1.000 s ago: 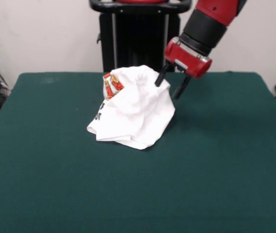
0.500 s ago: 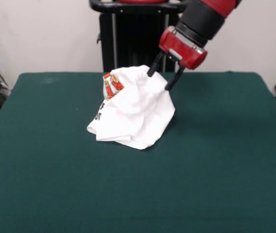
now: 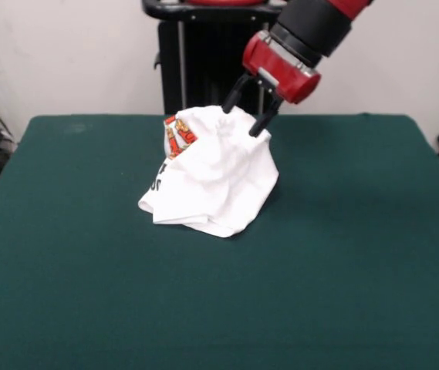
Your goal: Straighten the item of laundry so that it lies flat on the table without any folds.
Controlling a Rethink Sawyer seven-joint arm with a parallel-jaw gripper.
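Observation:
The white T-shirt (image 3: 213,176) lies crumpled in a tall heap near the middle of the dark green table (image 3: 342,270). A patch of red and orange print and a bit of black text show on its left side. My gripper (image 3: 242,119) hangs from the red arm at the top, open, with its two black fingers just above and at the heap's top right. One finger sits over the top of the cloth, the other at its right shoulder. Nothing is held.
The robot's black pedestal (image 3: 211,58) stands behind the table's far edge, right behind the shirt. Green tabletop stretches on all sides of the heap, widest toward the near edge.
The gripper has moved up and to the left, from beside the heap's right side to above its top. It stays open. The shirt has not moved.

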